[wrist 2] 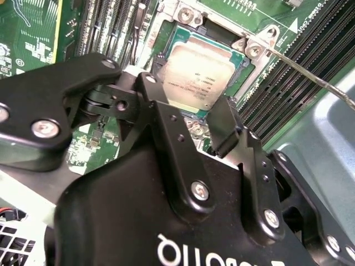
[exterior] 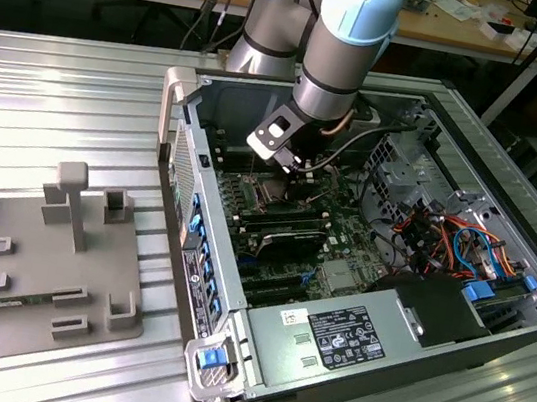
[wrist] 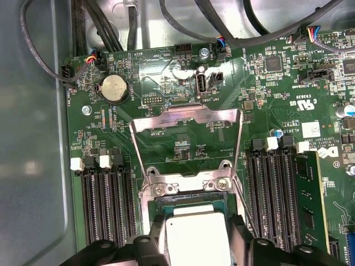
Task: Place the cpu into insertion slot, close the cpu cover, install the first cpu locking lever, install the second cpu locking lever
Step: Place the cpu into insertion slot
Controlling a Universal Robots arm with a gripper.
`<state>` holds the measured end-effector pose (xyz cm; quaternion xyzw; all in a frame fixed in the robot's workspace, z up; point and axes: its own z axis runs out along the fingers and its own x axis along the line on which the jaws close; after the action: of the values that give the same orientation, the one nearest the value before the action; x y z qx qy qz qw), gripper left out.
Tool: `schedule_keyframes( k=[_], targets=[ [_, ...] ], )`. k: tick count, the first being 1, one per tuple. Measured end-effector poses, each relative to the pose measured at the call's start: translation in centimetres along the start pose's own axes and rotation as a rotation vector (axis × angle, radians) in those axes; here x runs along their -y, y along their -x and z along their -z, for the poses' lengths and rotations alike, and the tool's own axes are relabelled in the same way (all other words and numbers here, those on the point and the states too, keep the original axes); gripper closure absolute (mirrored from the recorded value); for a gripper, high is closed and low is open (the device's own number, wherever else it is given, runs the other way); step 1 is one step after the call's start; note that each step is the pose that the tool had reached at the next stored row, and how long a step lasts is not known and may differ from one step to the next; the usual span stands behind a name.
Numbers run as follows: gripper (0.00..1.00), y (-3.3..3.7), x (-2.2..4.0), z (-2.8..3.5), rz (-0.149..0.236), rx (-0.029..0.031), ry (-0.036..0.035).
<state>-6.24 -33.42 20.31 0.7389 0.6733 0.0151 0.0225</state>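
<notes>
My tool [wrist 2: 189, 105] is down inside the open computer case [exterior: 183, 163], right over the motherboard. Its two fingers [wrist 2: 166, 119] are closed against opposite side edges of the cpu [wrist 2: 194, 69], and I see no gap on either side, so I judge that I am pinching it. The chip lies flat between and just beyond the fingertips, sitting within the insertion slot [wrist: 186, 201], whose metal frame shows around the edges I can see.

What matters for the work in hand is that the cpu cover [wrist: 186, 114] stands swung up and open. It is hinged at the socket edge away from my fingers, and bare board shows through its square window. One thin locking lever [wrist 2: 310, 77] runs from the socket's corner out across the black memory slots [wrist: 105, 205], clear of the chip. Farther off sits a coin cell battery [wrist: 115, 88].

My own fingers hide the chip's near part and the socket's near edge, so I cannot tell whether the chip is fully seated. I cannot make out a second lever with certainty. In the exterior view the wrist blocks the socket.
</notes>
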Motion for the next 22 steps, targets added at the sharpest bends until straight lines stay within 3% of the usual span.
schedule_keyframes(
  k=[1, 15, 19, 22],
  targets=[
    [0.38, 0.0, 0.0, 0.0, 0.0, 0.0, 0.0],
    [0.38, -0.14, -0.26, -0.12, 0.001, 0.0, 0.0],
    [0.26, -0.14, -0.26, -0.13, 0.002, -0.0003, 0.0],
    [0.26, -0.12, -0.25, -0.12, 0.023, -0.0069, -0.0006]
  ],
)
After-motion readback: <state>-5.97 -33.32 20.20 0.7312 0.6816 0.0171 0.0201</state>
